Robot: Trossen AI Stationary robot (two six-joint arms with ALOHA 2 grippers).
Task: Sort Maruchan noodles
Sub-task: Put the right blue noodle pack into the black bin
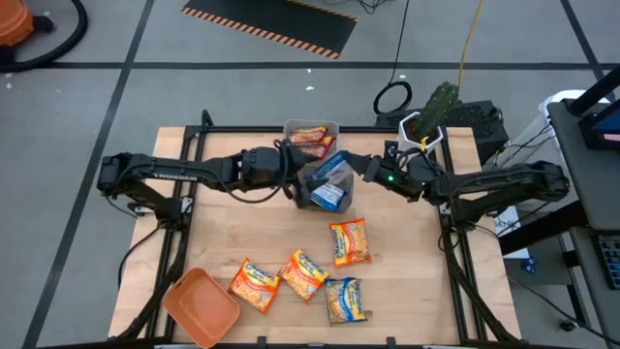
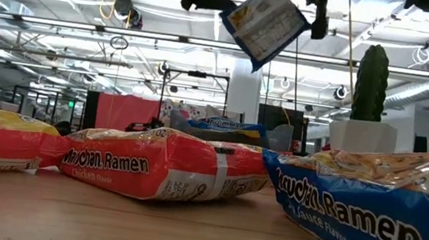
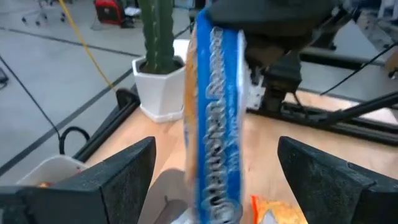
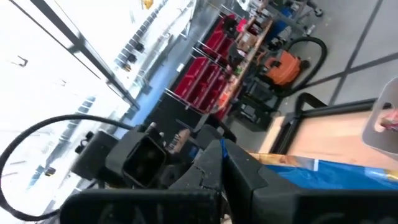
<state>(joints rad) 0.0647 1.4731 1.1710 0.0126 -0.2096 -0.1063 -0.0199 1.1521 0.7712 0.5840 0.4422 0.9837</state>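
Right now I have a blue-and-silver packet (image 1: 334,167) held up in the air between my two arms, over the far middle of the table (image 1: 407,262); the right gripper (image 1: 360,167) is clamped on its edge, and in the right wrist view the blue wrapper (image 4: 323,171) runs out from just behind my dark fingers (image 4: 239,171); from table height the same packet (image 2: 263,23) hangs tilted, high above everything else. My left gripper (image 1: 291,165) faces it from the other side with its fingers spread wide; in the left wrist view the packet (image 3: 214,112) stands edge-on in the gap, touching neither finger (image 3: 118,168) as far as I can see. Directly under the held packet sits a bin (image 1: 325,199) with another blue packet (image 1: 329,196) in it; just beyond, at the far edge, a second bin (image 1: 311,128) holds two reddish packets (image 1: 308,138). Four more packets lie loose on the near half of the table, well away from both grippers: an orange one (image 1: 350,241) nearest the middle, two orange ones (image 1: 303,273) (image 1: 254,285) side by side towards the left, and a blue-edged one (image 1: 346,301) at the near edge; an orange tray (image 1: 201,306) sits at the near left corner. A potted cactus (image 1: 433,111) stands at the far right corner.
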